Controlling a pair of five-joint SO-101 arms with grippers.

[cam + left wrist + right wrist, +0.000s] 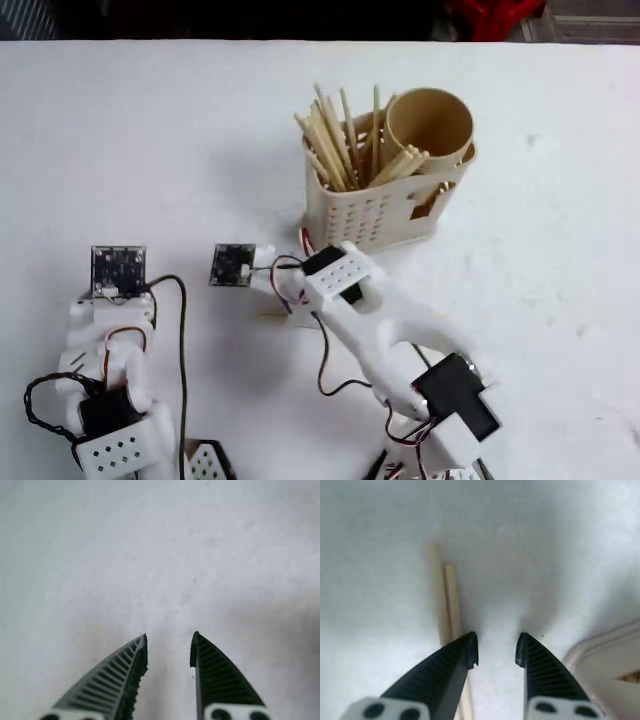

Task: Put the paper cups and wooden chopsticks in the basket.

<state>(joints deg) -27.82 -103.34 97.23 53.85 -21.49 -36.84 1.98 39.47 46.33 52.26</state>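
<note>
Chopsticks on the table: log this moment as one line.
left gripper open, over bare table | right gripper open, one finger over two loose chopsticks | basket holds cup, chopstick bundle

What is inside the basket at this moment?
A bundle of wooden chopsticks and a paper cup stand in the basket. Their lower parts are hidden by its wall.

White table [150, 140], red object [495, 12] behind

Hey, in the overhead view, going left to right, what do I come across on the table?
Left arm → loose chopsticks → chopsticks standing in the basket → paper cup in the basket. Right arm omitted: it overlaps these.
</note>
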